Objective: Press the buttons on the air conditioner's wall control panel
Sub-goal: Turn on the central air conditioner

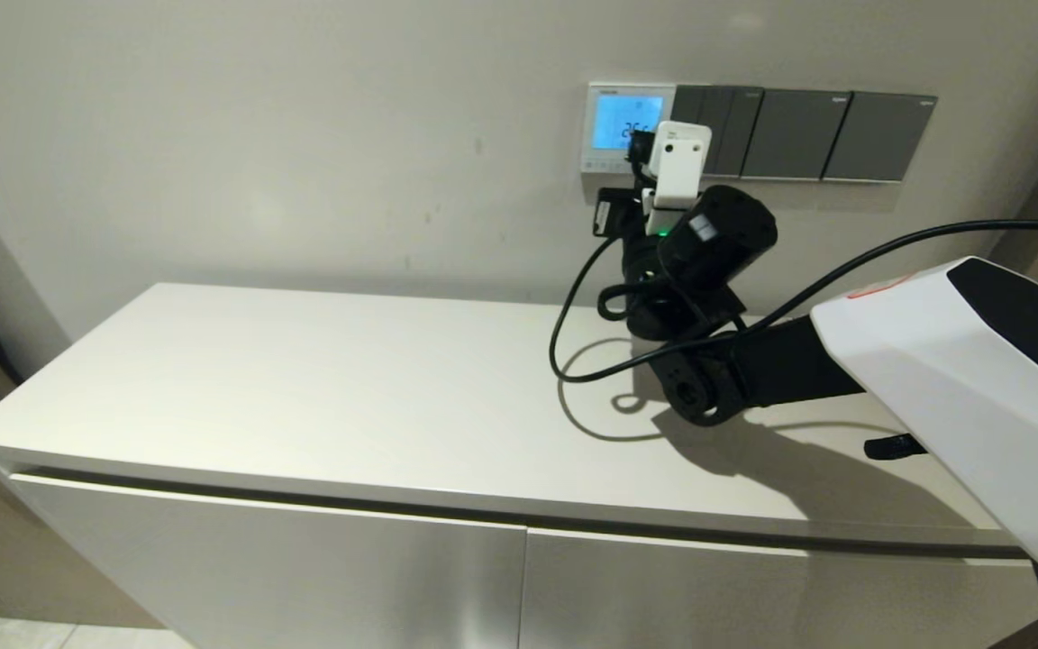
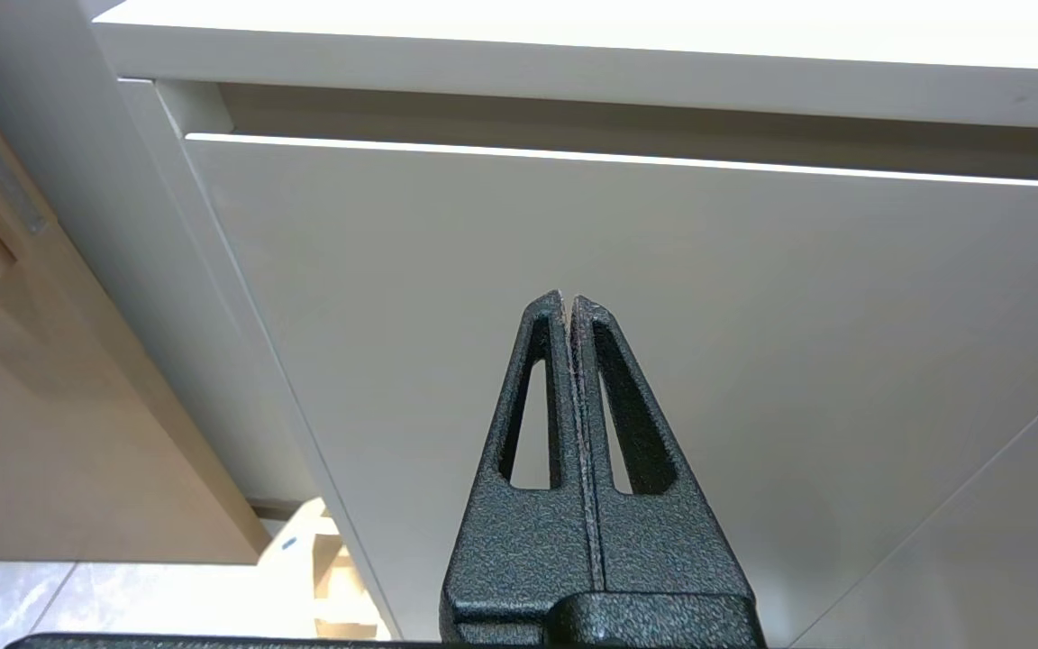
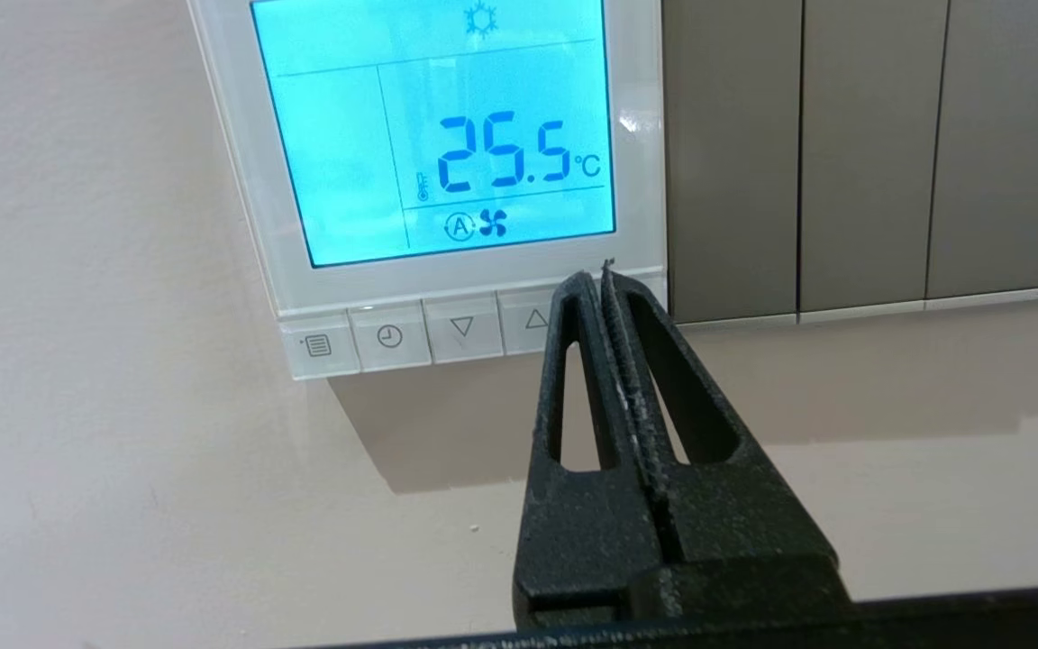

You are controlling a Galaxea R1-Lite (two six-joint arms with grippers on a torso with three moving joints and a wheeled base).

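The white wall control panel (image 1: 605, 126) has a blue-lit screen reading 25.5 °C in the right wrist view (image 3: 447, 144). Along its bottom edge runs the row of small buttons (image 3: 393, 335): menu, clock, down arrow and up arrow show. My right gripper (image 3: 597, 275) is shut and empty, raised to the wall; its tips cover the right end of the row, just past the up arrow, and hide the last button. In the head view it (image 1: 638, 149) sits at the panel's lower right corner. My left gripper (image 2: 568, 302) is shut and empty, parked low before the cabinet door.
Dark grey switch plates (image 1: 798, 135) adjoin the panel on the right, close to my right fingers (image 3: 870, 153). A white cabinet top (image 1: 348, 388) lies under the right arm, with a black cable (image 1: 564, 361) looping above it. The cabinet door (image 2: 708, 270) faces the left gripper.
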